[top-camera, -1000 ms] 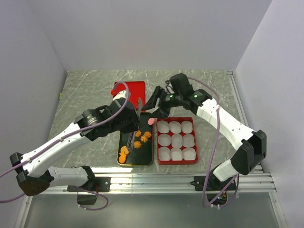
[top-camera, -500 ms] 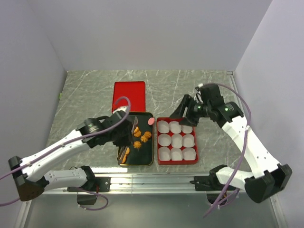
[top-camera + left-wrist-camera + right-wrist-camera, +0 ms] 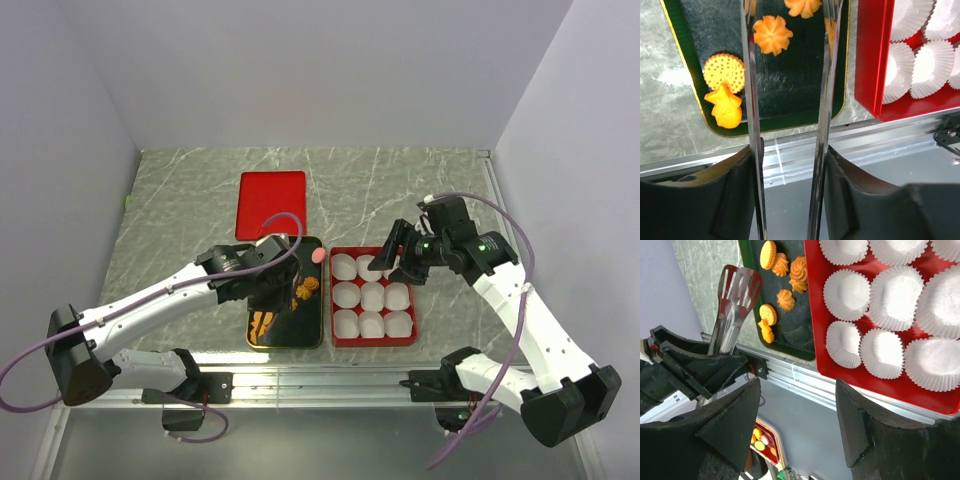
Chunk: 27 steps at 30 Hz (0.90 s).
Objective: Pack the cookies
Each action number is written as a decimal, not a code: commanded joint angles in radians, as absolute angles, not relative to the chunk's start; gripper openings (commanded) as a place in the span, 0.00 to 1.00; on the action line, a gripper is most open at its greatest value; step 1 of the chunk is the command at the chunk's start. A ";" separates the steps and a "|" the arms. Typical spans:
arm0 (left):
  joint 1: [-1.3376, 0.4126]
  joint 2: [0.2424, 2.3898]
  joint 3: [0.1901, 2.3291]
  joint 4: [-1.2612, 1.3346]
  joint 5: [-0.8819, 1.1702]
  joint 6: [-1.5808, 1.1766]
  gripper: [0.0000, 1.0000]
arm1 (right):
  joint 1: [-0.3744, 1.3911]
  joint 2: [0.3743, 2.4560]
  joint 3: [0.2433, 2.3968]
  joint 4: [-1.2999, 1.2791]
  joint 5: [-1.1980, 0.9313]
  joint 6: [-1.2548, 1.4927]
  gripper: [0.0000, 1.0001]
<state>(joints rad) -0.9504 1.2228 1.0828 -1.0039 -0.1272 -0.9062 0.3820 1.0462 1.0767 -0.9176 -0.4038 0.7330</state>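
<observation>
Several orange cookies [image 3: 305, 287] lie on a dark green-rimmed tray [image 3: 286, 343]; a pink one [image 3: 318, 255] sits at its far right corner. My left gripper [image 3: 788, 170] is half open, holding metal tongs [image 3: 751, 100], whose two blades stand apart. In the left wrist view a flower cookie [image 3: 772, 35] lies between the blades, with a round cookie [image 3: 723, 71] and a star-shaped one [image 3: 726, 106] just outside the left blade. My right gripper [image 3: 395, 258] hangs open and empty over the far edge of the red box [image 3: 372, 341] of white paper cups [image 3: 847, 290].
A red lid [image 3: 271, 204] lies flat behind the tray on the marble tabletop. A metal rail [image 3: 330, 375] runs along the near edge, close below tray and box. Grey walls enclose the table on three sides.
My left arm has lowered the tongs over the tray, and their blades have spread apart. My right arm has left the tray's far end and moved right, over the box.
</observation>
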 commanded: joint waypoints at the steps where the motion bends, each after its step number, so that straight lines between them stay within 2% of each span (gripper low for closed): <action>1: -0.942 1.220 1.092 -0.954 -0.123 -0.897 0.54 | 0.365 1.042 1.101 -0.925 -0.385 0.700 0.68; 13: -0.776 1.221 1.008 -0.899 -0.018 -0.894 0.52 | 0.345 1.072 1.123 -0.930 -0.390 0.673 0.68; 20: -0.749 1.246 0.977 -0.870 0.026 -0.887 0.59 | 0.345 1.077 1.118 -0.930 -0.391 0.675 0.68; 27: -0.749 1.299 0.992 -0.885 0.015 -0.879 0.60 | 0.345 1.068 1.104 -0.927 -0.391 0.683 0.68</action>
